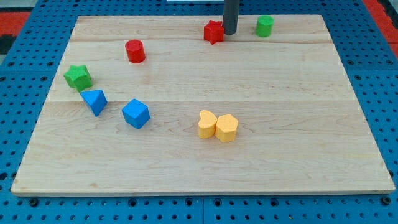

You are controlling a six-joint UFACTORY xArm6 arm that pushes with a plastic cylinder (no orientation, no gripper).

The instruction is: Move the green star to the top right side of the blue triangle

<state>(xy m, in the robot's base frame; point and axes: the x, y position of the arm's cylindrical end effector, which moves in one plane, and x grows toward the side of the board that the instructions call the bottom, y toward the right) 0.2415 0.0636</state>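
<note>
The wooden board [205,162] is lying flat on a blue pegboard surface [373,87], and nearest the view's bottom two yellow blocks are sitting on it: a yellow heart [206,124] and a yellow hexagon-like block [227,128], touching side by side, well below my tip and slightly to its left. A blue cube [135,114] is resting further toward the view's left, far down-left of my tip. Just beside it on the left a blue triangle [94,101] is sitting, apart from the cube. The green star [78,76] is lying just above and left of the blue triangle, near the board's left edge, very close to the triangle though I cannot tell whether they are touching; it is far to the left of my tip and lower in the view.

A red cylinder [135,51] is standing higher up, well left of my tip. A red star [214,32] is sitting at the top, just left of my tip and appearing to touch the rod. My tip [230,33] is resting on the board near its top edge. There are no jaws here, only a plain rod, holding nothing. A green cylinder [264,26] is standing near my tip on the right, apart from it
</note>
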